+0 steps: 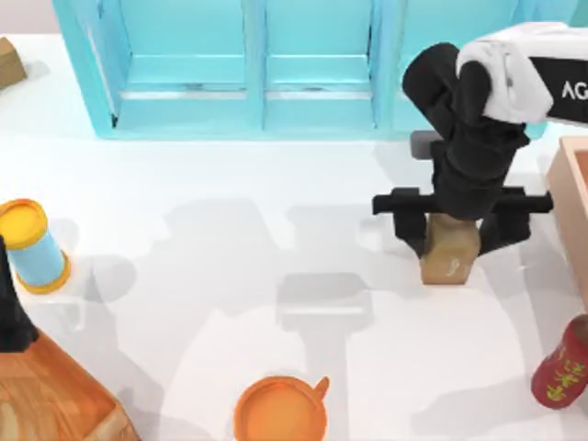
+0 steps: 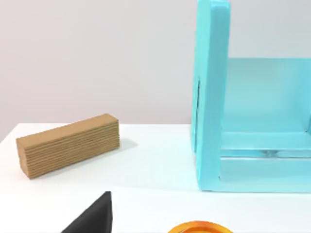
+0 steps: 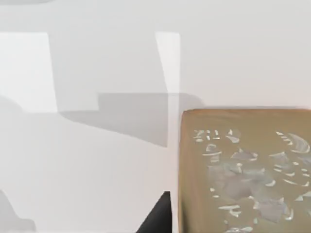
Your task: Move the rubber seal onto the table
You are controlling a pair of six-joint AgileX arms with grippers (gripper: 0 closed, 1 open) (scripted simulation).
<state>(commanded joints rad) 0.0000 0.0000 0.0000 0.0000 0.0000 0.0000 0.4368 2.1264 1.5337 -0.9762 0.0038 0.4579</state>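
The rubber seal (image 1: 450,255), a small tan-brown block with a pale squiggle on its front face, stands upright over the white table (image 1: 230,248) at the right. My right gripper (image 1: 459,230) comes down on it from above, a black finger pressed against each side, shut on it. The right wrist view shows the rubber seal's (image 3: 243,170) pale-speckled face close up, beside one dark fingertip (image 3: 158,218). Whether its base touches the table cannot be seen. My left arm (image 1: 11,312) is parked at the left edge.
A turquoise shelf unit (image 1: 257,64) spans the back. A light-wood crate (image 1: 571,202) and a red bottle (image 1: 562,372) sit at the right edge. An orange cup (image 1: 280,412) is at the front, a blue-and-yellow can (image 1: 32,246) at the left, and a cardboard block (image 2: 68,144) at the back left.
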